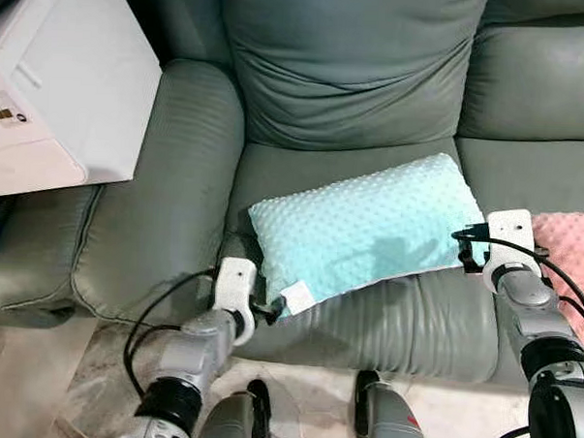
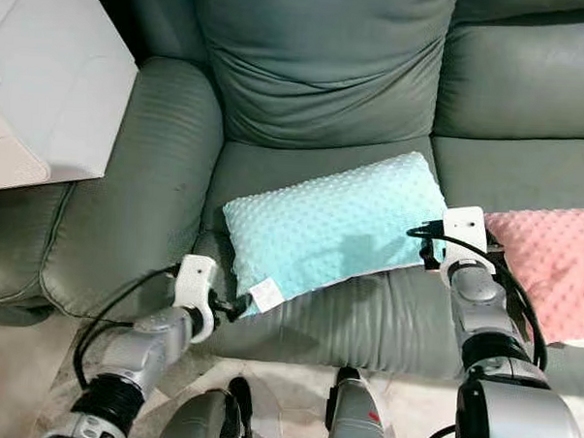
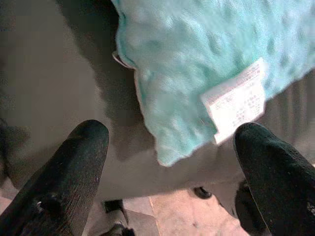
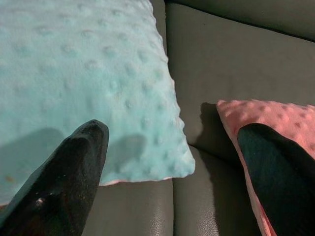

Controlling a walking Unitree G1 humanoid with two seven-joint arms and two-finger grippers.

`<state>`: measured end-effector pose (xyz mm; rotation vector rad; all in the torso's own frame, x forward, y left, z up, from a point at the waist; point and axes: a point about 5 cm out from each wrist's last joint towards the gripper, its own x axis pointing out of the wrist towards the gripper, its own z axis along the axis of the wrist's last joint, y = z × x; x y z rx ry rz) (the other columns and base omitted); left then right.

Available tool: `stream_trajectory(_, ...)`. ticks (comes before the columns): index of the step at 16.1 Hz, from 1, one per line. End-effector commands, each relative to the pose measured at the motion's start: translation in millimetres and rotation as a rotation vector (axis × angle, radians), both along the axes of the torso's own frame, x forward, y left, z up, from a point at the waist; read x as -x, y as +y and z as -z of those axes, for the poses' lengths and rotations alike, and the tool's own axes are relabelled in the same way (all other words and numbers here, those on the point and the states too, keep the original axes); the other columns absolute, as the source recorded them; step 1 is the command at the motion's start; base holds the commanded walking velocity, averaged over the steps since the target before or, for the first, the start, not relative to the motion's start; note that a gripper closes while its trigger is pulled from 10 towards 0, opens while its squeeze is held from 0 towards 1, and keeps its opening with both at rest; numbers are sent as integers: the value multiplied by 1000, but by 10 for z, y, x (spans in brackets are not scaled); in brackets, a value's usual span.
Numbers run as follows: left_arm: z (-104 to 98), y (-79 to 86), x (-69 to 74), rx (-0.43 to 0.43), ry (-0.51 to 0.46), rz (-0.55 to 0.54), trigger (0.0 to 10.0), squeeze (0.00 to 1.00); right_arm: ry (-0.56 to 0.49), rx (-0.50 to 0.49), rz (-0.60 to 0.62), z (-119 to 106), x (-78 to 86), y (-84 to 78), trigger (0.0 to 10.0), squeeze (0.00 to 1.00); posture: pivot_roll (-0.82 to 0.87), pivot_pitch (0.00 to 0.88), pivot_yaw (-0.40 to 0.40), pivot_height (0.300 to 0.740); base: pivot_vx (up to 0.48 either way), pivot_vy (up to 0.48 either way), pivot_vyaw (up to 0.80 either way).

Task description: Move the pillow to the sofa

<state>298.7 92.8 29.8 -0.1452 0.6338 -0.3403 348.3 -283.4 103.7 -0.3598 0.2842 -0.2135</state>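
Note:
A teal dotted pillow (image 1: 369, 227) lies flat on the seat of the grey-green sofa (image 1: 176, 204), one corner near the seat's front edge. My left gripper (image 1: 262, 310) is at the pillow's front left corner, open, its fingers (image 3: 83, 147) either side of the corner with the white label (image 3: 236, 98). My right gripper (image 1: 470, 251) is at the pillow's right end, open too. In the right wrist view, the right gripper (image 4: 174, 130) straddles the teal corner, with one finger (image 4: 275, 162) over a pink pillow. Neither gripper holds anything.
A pink dotted pillow (image 1: 572, 251) lies on the neighbouring seat to the right. A white box-like unit (image 1: 65, 83) stands beside the sofa's left armrest. Marble floor (image 1: 304, 389) and my own legs (image 1: 390, 422) are below the seat's front edge.

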Motion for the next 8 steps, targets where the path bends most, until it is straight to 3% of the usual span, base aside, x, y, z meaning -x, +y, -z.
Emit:
stream_trajectory(1, 93, 82, 78, -19, 43, -26, 10000, 0, 55, 7, 16, 151, 102, -45, 10000, 0, 3, 366, 179, 740, 0, 0, 0)
stream_trajectory(5, 104, 122, 159, -26, 49, -31, 10000, 0, 100, 62, 62, 220, 211, -192, 10000, 0, 32, 387, 210, 740, 0, 0, 0)
stream_trajectory(8, 75, 107, 177, 1, 50, -70, 10000, 0, 80, 54, 45, 211, 215, -195, 10000, 0, 49, 397, 221, 740, 0, 0, 0)
